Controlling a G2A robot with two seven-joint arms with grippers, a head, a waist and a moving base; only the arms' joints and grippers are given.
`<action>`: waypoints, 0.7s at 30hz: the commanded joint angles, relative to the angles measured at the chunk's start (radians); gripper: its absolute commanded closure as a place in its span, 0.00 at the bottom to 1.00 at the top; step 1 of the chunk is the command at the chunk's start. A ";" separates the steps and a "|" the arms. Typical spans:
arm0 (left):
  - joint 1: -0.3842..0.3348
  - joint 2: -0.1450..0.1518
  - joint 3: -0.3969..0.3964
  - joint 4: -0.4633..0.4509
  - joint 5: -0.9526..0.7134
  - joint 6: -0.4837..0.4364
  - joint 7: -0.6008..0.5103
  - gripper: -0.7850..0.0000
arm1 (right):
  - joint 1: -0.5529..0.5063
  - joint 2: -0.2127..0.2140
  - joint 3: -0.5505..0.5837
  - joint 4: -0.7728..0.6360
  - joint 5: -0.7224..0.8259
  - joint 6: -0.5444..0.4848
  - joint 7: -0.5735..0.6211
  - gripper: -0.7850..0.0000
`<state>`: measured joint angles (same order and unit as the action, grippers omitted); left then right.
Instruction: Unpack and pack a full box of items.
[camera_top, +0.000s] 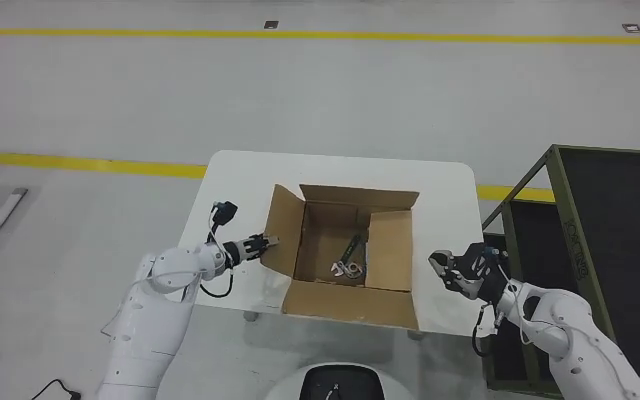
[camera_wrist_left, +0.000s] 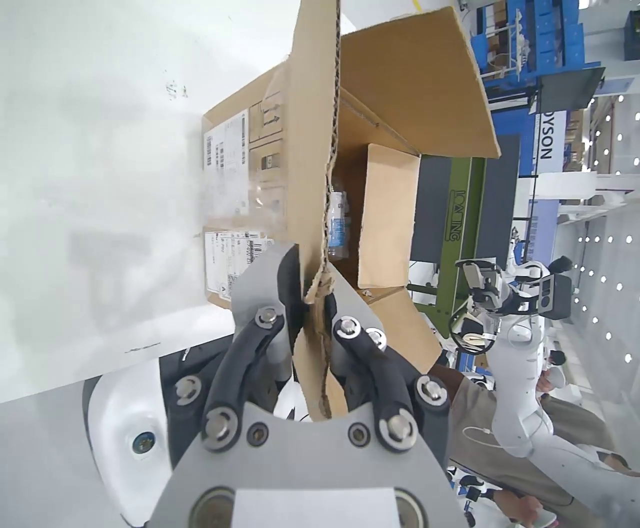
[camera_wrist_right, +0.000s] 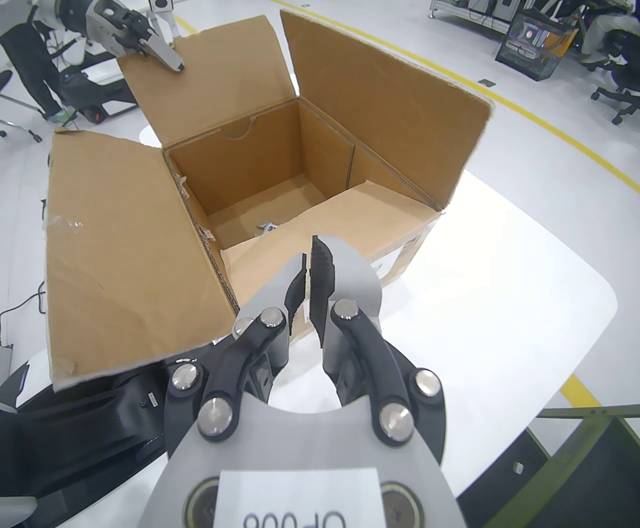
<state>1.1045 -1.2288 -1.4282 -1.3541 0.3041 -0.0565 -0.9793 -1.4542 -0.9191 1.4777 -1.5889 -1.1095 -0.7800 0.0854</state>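
Top view: the cardboard box (camera_top: 340, 215) stands open at the middle of the white tabletop (camera_top: 430, 200). The left claw (camera_top: 262, 243) sits at the box's left flap (camera_top: 282, 230), and the right claw (camera_top: 445, 268) hangs over the tabletop, just beside the box's right side and apart from it. A small metal item (camera_top: 345, 268) lies on the box floor. Left wrist view: the left claw is pinching the edge of the left flap between its pads, with the cardboard running between the fingers. A water bottle (camera_wrist_left: 337, 220) lies deep inside the box. Right wrist view: the right claw is pressed together and holds nothing. It points at the box over the right-side flap (camera_wrist_right: 350, 215), which leans inward across part of the opening. Judgement: the step in hand is holding the left flap outward to keep the opening free, with the remaining contents not yet removed. The next move calls for the right claw to spread, clear the inward-leaning flap, and descend to an item on the floor while the left claw maintains its pinch.
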 joint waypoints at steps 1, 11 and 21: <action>-0.003 0.002 0.005 0.000 0.020 0.007 0.007 0.00 | 0.000 0.000 0.000 0.000 0.001 0.000 -0.001 0.92; -0.022 0.021 0.080 -0.061 0.343 0.079 0.016 0.00 | 0.003 -0.002 -0.004 0.003 0.006 0.000 -0.003 0.91; -0.027 0.031 0.128 -0.094 0.530 0.146 0.012 0.00 | 0.008 -0.003 -0.006 0.010 0.001 -0.002 -0.003 0.90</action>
<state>1.0782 -1.1991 -1.3053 -1.4474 0.8086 0.0828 -0.9634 -1.4468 -0.9219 1.4716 -1.5787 -1.1076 -0.7822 0.0818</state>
